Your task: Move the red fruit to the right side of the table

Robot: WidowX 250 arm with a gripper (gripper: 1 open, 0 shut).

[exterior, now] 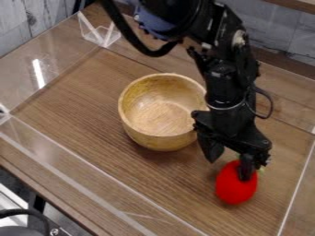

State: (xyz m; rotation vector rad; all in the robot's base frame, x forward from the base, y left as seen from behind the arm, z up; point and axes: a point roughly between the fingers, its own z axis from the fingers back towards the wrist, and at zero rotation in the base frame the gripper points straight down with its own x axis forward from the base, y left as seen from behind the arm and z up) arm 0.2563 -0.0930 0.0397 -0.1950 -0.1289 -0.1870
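Observation:
The red fruit (237, 186), a matte strawberry-shaped toy, rests on the brown wood-grain table (110, 175) near its right front, to the right of the wooden bowl. My gripper (231, 153) hangs directly above it, pointing down. Its dark fingers (212, 147) are spread apart, one on each side of the fruit's top, so the gripper is open and grips nothing. The fruit's top is partly hidden behind the fingers.
A round light wooden bowl (161, 112), empty, sits mid-table just left of the gripper. Low clear acrylic walls (296, 198) border the table, the right wall standing close to the fruit. A clear triangular stand (99, 30) is at the back left.

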